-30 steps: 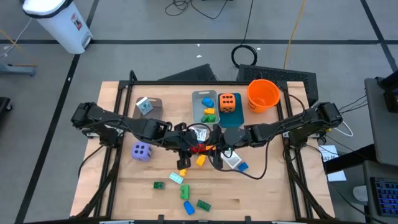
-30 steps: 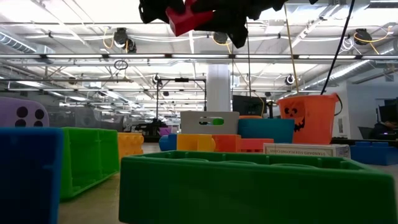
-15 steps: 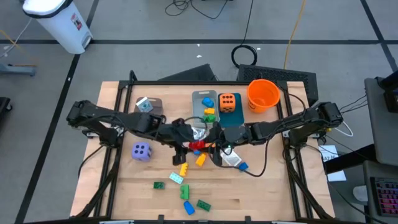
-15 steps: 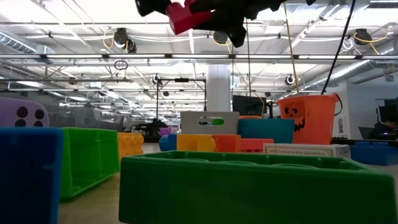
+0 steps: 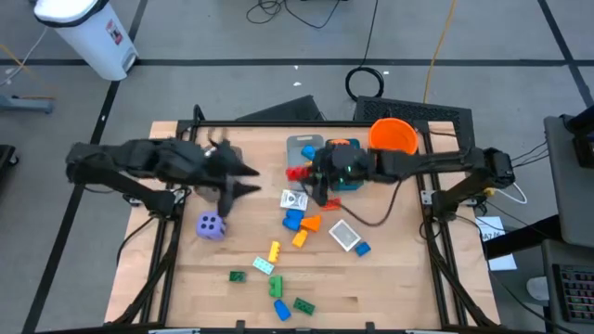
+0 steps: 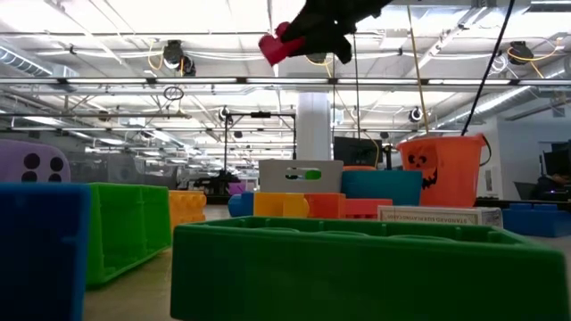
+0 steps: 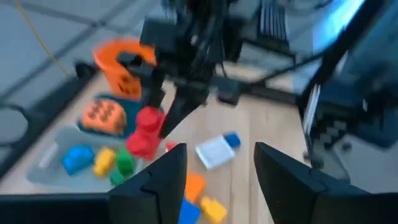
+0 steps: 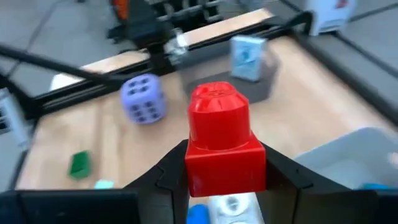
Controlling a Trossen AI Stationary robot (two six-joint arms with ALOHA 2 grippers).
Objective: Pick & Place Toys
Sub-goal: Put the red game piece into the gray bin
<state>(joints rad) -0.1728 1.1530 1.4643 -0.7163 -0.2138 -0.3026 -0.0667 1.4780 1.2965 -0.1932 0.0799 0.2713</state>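
Note:
My right gripper reaches in from the table's right and is shut on a red brick, held in the air by the near edge of the grey bin that holds several small bricks. In the low view the red brick hangs high above the table. My left gripper stands open and empty toward the table's left, its fingers pointing at the red brick. A purple die rests on the table below the left arm. My right gripper pinches the red brick's square base between its two fingers, one on each side. The fingers come nearly level from the table's right. The brick is lifted clear, its round stud on top.
A teal bin with an orange die and an orange bucket stand at the back. A second grey bin holds a packet. White packets and loose bricks lie mid-table and near.
Both grippers were together at the red brick mid-table. My left gripper has drawn back toward the table's left edge and risen, without the brick. My right gripper has carried the red brick up and toward the far edge, to the grey bin.

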